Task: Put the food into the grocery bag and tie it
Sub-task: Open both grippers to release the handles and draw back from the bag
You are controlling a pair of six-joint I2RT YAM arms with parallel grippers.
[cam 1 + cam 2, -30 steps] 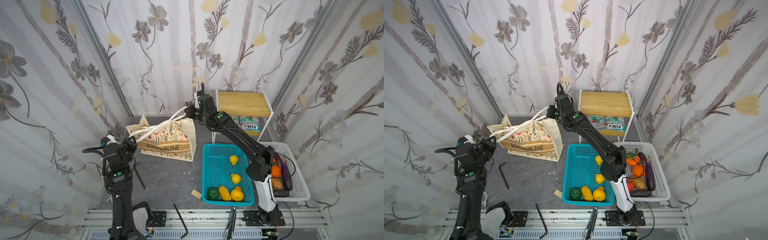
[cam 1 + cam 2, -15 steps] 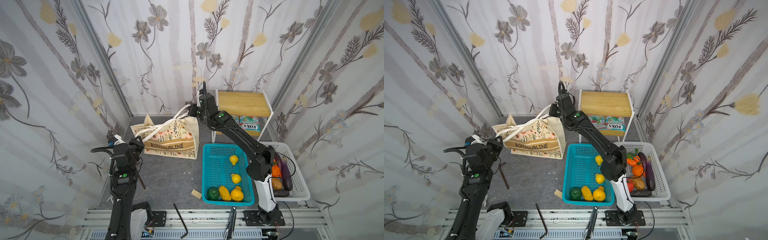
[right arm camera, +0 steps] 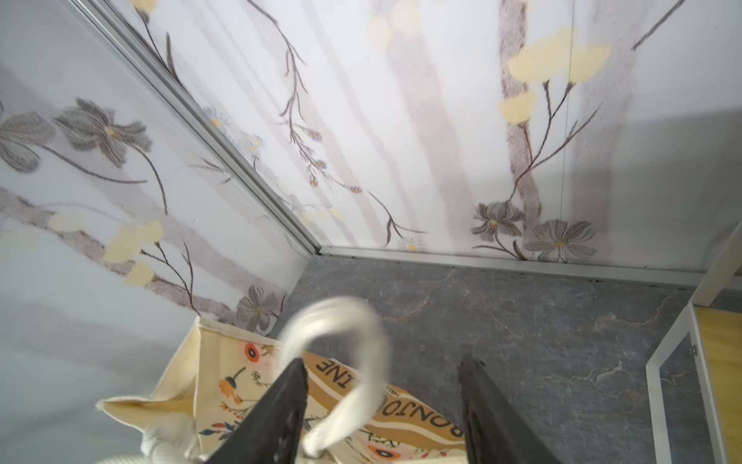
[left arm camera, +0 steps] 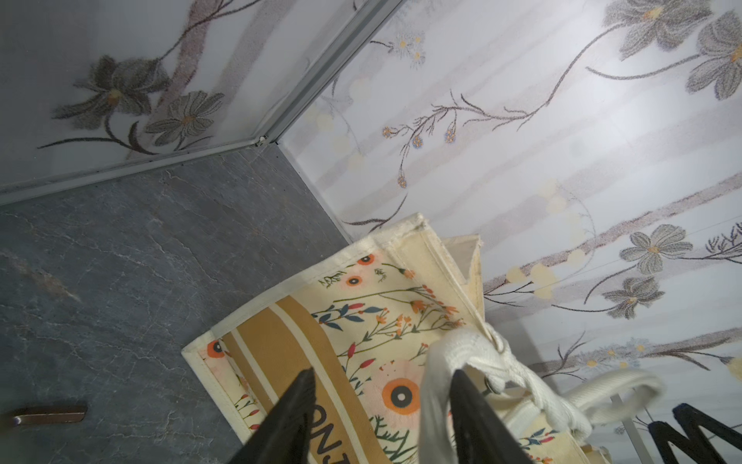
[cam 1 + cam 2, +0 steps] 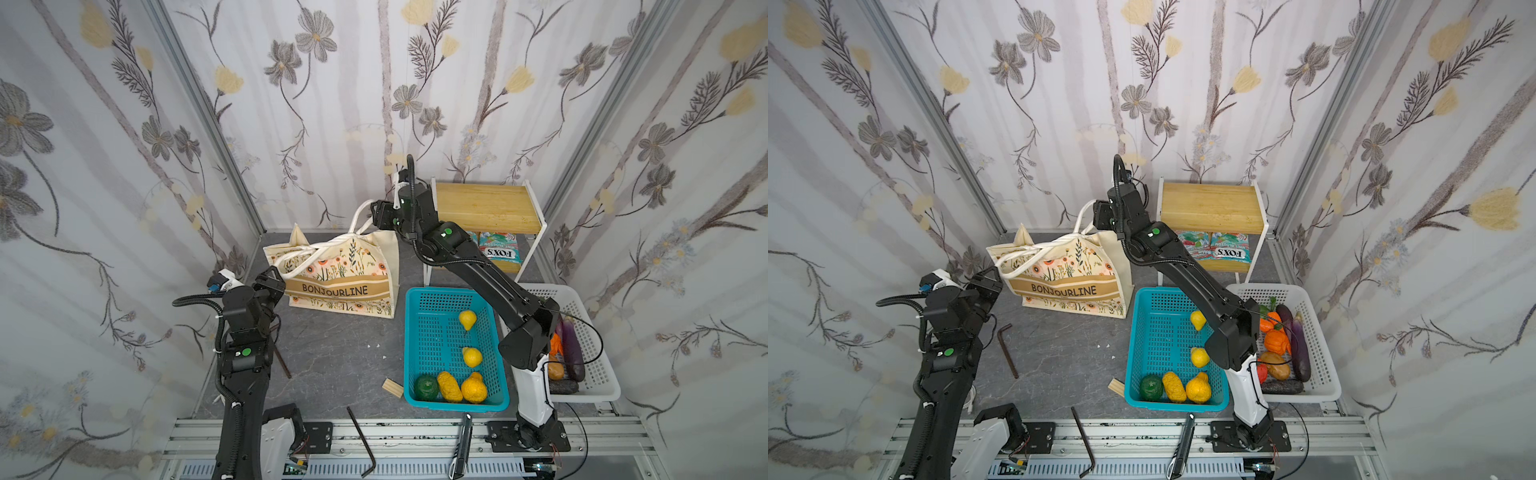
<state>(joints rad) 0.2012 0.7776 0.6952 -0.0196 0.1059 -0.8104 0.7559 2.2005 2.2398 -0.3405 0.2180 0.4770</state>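
Observation:
The cream floral grocery bag (image 5: 345,274) (image 5: 1067,274) stands at the back of the grey floor, its white rope handles (image 5: 316,251) twisted together across its mouth. The bag's inside is hidden, so no food shows there. My left gripper (image 5: 276,279) (image 4: 383,401) is at the bag's left end, open, and a rope handle (image 4: 437,385) is looped loosely over one finger. My right gripper (image 5: 376,216) (image 3: 383,385) hovers open above the bag's right top corner. A blurred rope loop (image 3: 361,341) hangs free between its fingers.
A teal basket (image 5: 415,340) with toy fruit sits right of the bag, and a white basket (image 5: 598,374) of vegetables lies beyond it. A wooden shelf stand (image 5: 484,208) holds FOX'S packets (image 5: 498,249). Allen keys (image 5: 361,440) (image 5: 1007,351) and a wood block (image 5: 392,388) lie on the floor.
Both grippers went from shut to open, letting the rope handles slacken. The left arm barely moved, staying near the bag's end. The bag shifted slightly to the right.

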